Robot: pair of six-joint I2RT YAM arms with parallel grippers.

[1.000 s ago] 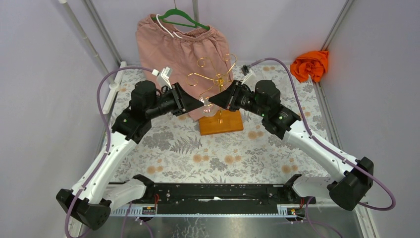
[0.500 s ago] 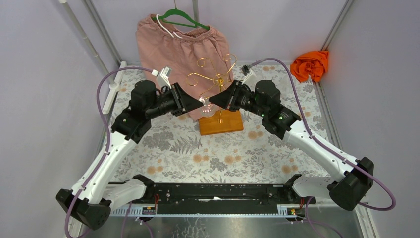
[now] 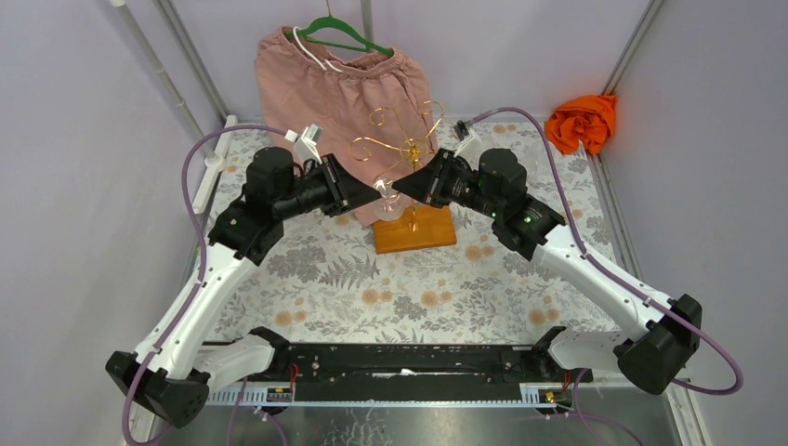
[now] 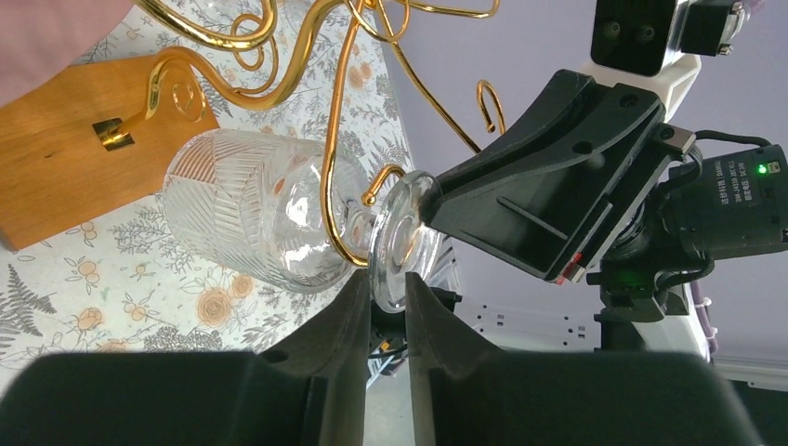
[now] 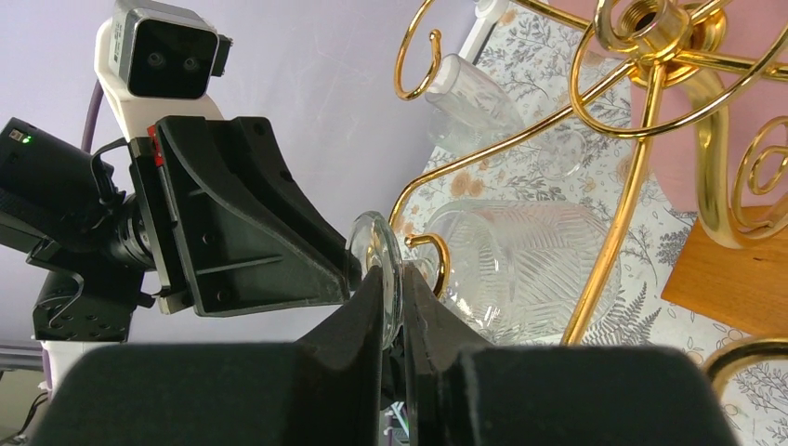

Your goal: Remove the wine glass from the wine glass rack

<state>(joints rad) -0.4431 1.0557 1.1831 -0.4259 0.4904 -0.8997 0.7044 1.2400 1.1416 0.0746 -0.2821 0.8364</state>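
Your wine glass point(image 4: 260, 218) hangs by its stem in a curled arm of the wine glass rack point(image 4: 339, 139). The left gripper point(image 4: 386, 283) and right gripper point(image 5: 395, 288) each pinch its foot rim from opposite sides, probably (my guess) to steady it for sliding off the hook.

Motor label point(image 4: 732, 200) print unreadable

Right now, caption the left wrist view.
Both arms' jaws pinch the foot of the wine glass hanging on the gold rack.
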